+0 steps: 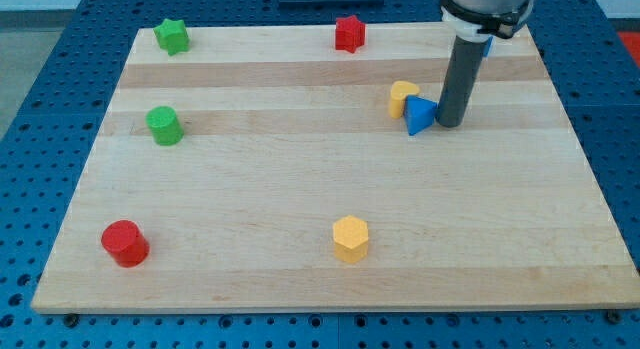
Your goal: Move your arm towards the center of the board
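My tip (449, 124) is at the lower end of the dark rod, in the upper right part of the wooden board (330, 269). It touches or nearly touches the right side of a blue triangular block (420, 115). A yellow rounded block (402, 96) sits just to the left of and above the blue one, against it. The board's middle lies to the view's left of and below my tip.
A red star block (349, 33) sits near the top edge. A green star block (172, 36) is at the top left and a green cylinder (164, 125) at the left. A red cylinder (125, 242) is at the bottom left. A yellow hexagonal block (351, 238) is near the bottom middle.
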You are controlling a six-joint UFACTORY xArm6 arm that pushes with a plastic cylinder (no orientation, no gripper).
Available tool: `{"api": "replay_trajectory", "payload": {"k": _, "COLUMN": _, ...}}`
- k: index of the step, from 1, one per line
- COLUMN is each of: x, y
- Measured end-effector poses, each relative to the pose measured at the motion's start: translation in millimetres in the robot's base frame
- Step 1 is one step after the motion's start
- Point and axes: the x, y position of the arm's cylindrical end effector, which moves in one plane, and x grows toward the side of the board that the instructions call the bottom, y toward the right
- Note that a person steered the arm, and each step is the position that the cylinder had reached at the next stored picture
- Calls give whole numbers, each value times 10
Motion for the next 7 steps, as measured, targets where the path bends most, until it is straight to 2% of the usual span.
{"api": "replay_trajectory", "payload": {"k": 2, "x": 63, "y": 263}}
{"api": "replay_trajectory", "payload": {"k": 3, "x": 241, "y": 417}}
{"api": "replay_trajectory", "payload": {"k": 6, "x": 111, "y": 188}}
{"api": "replay_trajectory", "payload": {"k": 7, "x": 188, "y": 55}}
